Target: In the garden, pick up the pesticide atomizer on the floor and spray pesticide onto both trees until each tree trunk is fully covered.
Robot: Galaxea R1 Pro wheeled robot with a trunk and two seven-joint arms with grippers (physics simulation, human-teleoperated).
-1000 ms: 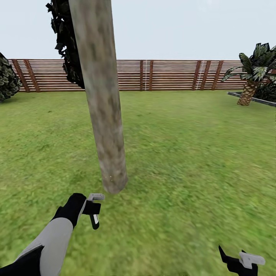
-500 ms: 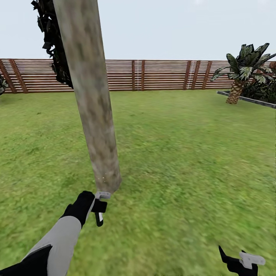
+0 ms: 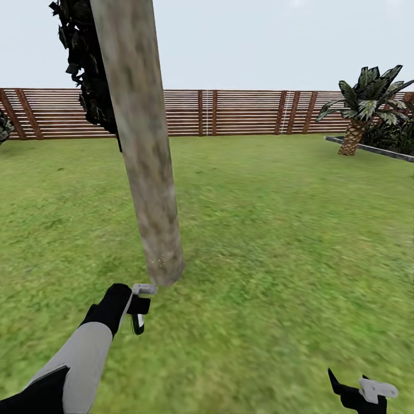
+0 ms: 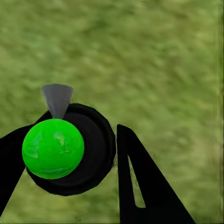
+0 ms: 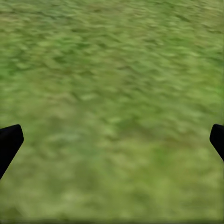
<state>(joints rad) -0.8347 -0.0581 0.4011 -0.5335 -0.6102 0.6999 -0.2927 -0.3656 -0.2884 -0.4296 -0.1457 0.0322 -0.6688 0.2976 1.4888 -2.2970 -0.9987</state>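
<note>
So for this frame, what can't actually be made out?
- Tree trunk: its top is cut off by the head view's upper edge.
- Pesticide: a few specks near the trunk base, too small to judge coverage.
- Atomizer: its body is hidden behind its own green top in the left wrist view.
- Second tree: cannot tell where it stands.

Left arm [image 3: 80,359]: light grey forearm shell, black upper segment, black rounded wrist. Left gripper [image 3: 138,313]: black, flat pale grey bracket on top. Right gripper [image 3: 359,394]: black pointed fingers, pale grey block. Wrist views: fingers [image 4: 140,182] matte black, wedge-shaped, one with slot.
</note>
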